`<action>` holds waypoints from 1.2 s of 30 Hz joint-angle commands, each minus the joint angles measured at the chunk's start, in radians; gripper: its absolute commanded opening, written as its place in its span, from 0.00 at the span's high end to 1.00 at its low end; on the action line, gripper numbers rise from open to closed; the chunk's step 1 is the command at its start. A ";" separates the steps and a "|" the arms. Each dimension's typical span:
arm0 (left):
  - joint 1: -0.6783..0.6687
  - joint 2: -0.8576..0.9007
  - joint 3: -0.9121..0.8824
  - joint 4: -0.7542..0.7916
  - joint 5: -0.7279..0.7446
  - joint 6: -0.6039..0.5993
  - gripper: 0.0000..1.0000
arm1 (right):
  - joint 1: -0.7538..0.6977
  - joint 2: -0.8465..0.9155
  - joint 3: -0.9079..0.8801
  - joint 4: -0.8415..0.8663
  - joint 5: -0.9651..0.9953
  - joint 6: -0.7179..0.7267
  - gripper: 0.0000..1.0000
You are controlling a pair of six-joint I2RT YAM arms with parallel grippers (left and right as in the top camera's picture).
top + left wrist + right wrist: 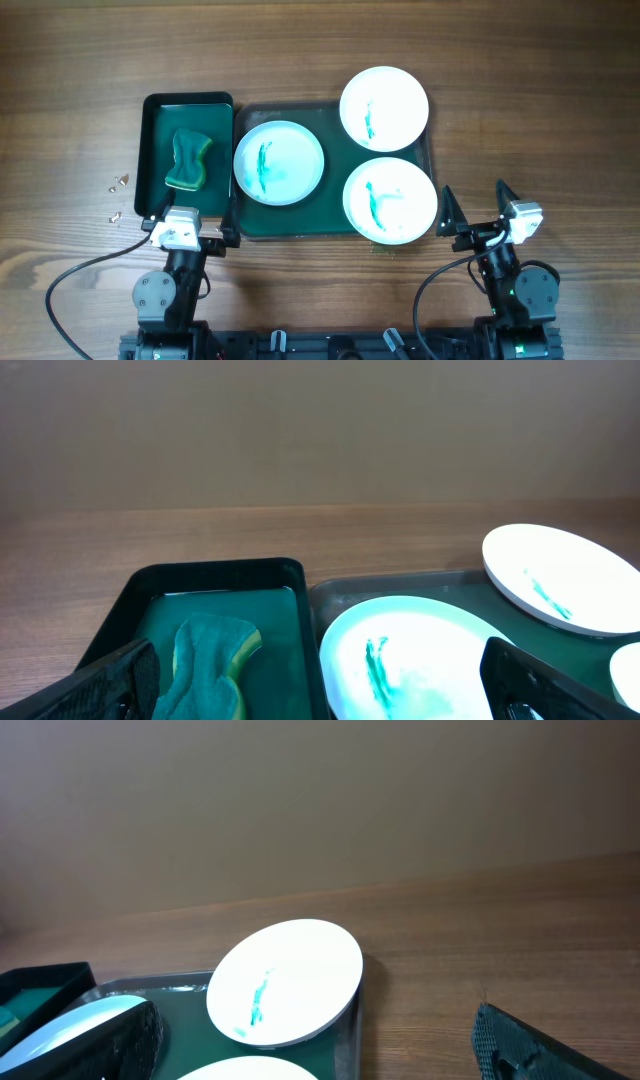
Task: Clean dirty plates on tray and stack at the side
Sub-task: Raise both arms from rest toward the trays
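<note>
Three white plates with green smears lie on the large dark green tray: one at the left, one at the back right resting over the tray's rim, one at the front right. My left gripper is open and empty at the near edge of the small tray. My right gripper is open and empty, right of the front plate. The left wrist view shows the left plate between the fingers' far ends; the right wrist view shows the back plate.
A smaller dark green tray holds a green sponge, which also shows in the left wrist view. Small bits of debris lie on the wooden table at the left.
</note>
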 commanded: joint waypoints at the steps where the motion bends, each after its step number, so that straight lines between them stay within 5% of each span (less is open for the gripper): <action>1: 0.005 -0.007 -0.006 -0.003 0.009 0.016 0.00 | 0.005 -0.002 -0.002 0.002 -0.016 0.011 0.00; 36: 0.005 -0.007 0.032 0.068 0.020 0.015 0.00 | 0.005 -0.002 0.047 -0.018 -0.101 0.042 0.00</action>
